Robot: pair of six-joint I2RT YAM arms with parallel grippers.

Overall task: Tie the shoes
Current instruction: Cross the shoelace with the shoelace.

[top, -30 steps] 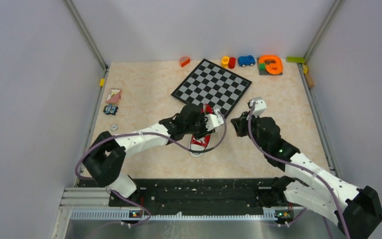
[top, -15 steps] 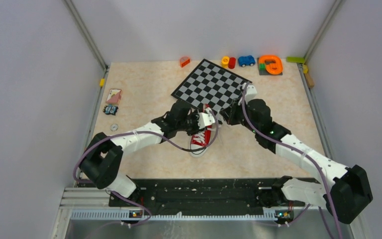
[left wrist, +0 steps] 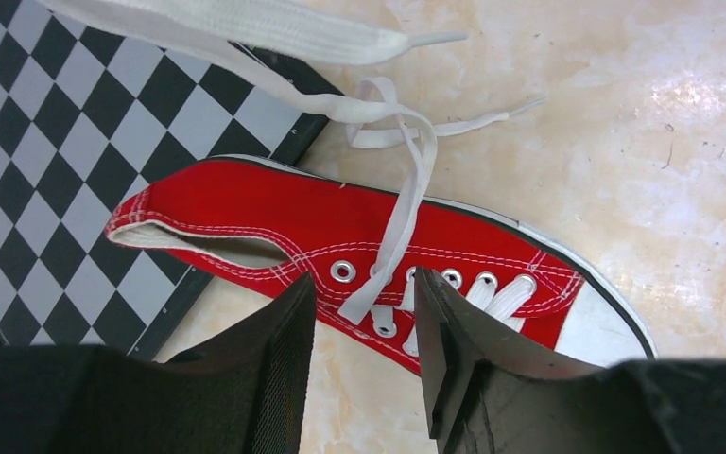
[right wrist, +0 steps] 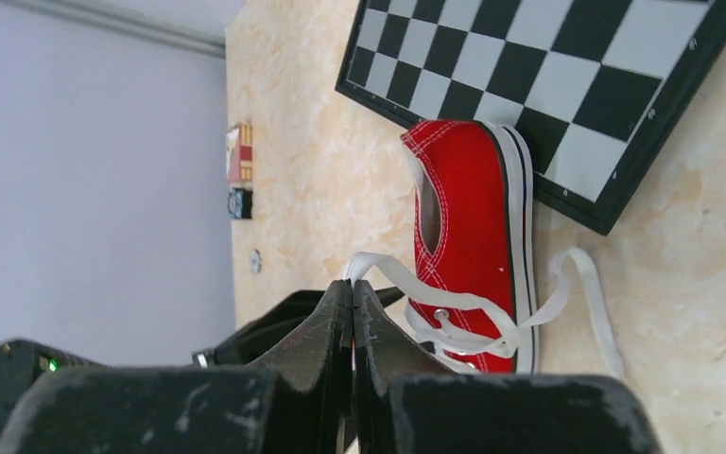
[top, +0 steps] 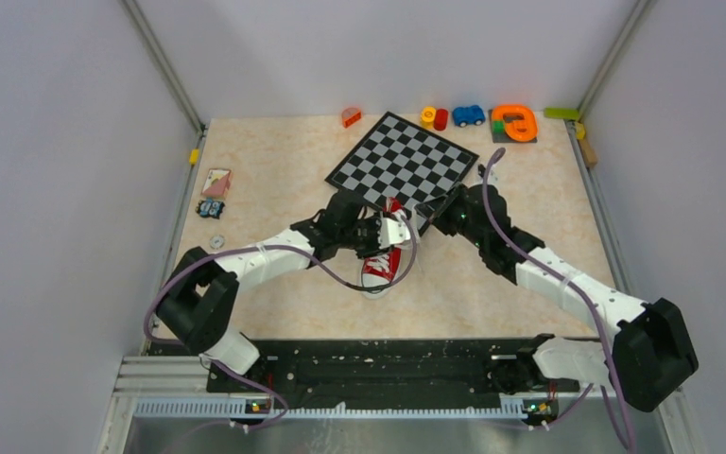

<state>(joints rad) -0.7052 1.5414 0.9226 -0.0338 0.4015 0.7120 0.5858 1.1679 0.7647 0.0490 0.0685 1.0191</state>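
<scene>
The red shoe point(top: 379, 266) lies on its side with its heel at the chessboard point(top: 403, 163) corner and its white toe toward the arms. My left gripper point(top: 385, 241) hovers over the eyelets, open. In the left wrist view its fingers point(left wrist: 284, 359) straddle a loose white lace point(left wrist: 406, 203) hanging off the shoe point(left wrist: 274, 213), without pinching it. My right gripper point(top: 438, 220) sits just right of the heel. In the right wrist view that gripper point(right wrist: 353, 284) is shut on a lace point(right wrist: 463, 301) that runs slack from the shoe point(right wrist: 468, 208).
Toys line the back edge: an orange block point(top: 351, 116), rings point(top: 433, 117), a blue car point(top: 468, 114), an orange piece point(top: 514, 123). A card point(top: 216, 182), a small gadget point(top: 212, 208) and a washer point(top: 216, 242) lie at the left.
My right arm has stretched forward and left, bringing its shut gripper from right of the shoe up to the chessboard corner. The left gripper has barely moved.
</scene>
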